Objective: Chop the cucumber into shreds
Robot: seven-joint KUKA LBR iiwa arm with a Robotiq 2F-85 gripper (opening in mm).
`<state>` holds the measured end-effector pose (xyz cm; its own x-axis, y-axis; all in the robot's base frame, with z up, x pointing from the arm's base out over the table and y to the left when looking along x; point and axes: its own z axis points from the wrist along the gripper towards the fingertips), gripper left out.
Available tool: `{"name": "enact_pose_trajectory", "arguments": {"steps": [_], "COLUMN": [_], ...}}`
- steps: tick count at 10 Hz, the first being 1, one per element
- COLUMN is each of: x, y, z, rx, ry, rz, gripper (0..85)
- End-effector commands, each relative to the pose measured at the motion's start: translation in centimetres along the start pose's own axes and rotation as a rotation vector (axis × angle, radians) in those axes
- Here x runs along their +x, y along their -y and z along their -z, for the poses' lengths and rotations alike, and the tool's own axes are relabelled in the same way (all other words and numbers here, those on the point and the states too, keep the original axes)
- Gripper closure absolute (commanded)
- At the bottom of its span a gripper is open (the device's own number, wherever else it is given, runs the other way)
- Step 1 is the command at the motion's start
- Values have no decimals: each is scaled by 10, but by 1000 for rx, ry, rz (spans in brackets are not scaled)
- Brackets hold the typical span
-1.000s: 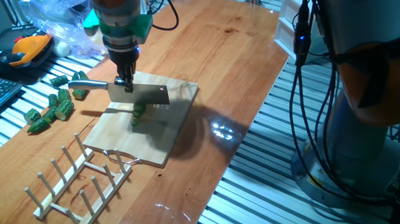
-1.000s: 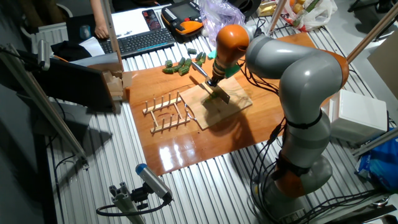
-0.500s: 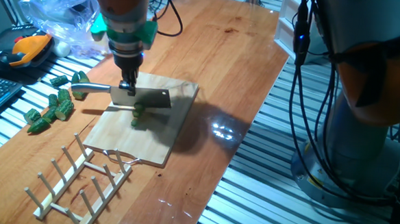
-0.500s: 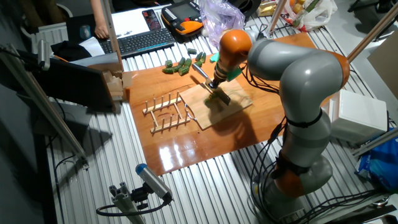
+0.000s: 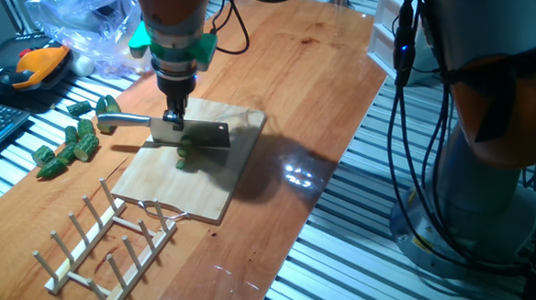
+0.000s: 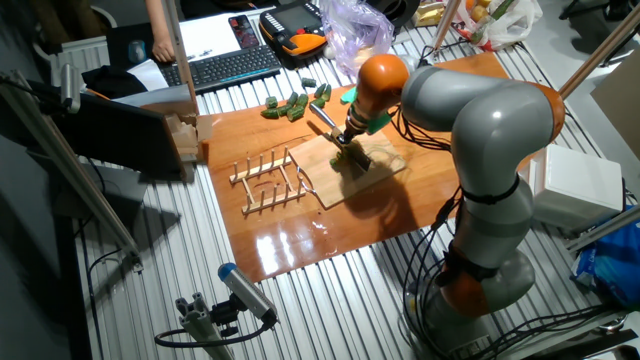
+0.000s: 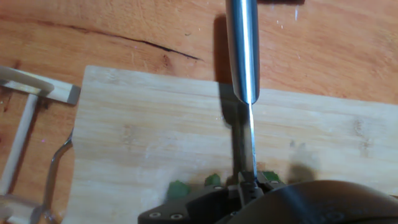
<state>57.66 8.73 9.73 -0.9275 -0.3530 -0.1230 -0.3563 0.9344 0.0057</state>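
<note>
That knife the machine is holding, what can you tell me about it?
The knife is a small cleaver: a broad, rectangular grey metal blade and a round, shiny steel handle pointing away toward the green chunks. The gripper clamps its jaws on the blade's top edge, holding it upright, edge down. It sits low over the wooden board, right at the cucumber; whether the edge touches cannot be told.

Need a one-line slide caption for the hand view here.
Gripper holds a cleaver edge-down on the cutting board, green cucumber bits at the blade.
</note>
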Motion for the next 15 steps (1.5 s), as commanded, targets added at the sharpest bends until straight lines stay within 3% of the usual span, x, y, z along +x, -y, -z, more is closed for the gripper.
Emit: {"name": "enact_pose_trajectory", "arguments": {"steps": [1,3,7,9,15], "x": [-6,-6,-11,-13,-10], "y": [-2,-3,3,9,15], "z": [15,29,29,36,27], "rx": [5,21,35,21,26], "ry": [-4,-17,-7,-23,-12], "rz": [-3,-4,26,43,50], "gripper": [850,850,850,850,850]}}
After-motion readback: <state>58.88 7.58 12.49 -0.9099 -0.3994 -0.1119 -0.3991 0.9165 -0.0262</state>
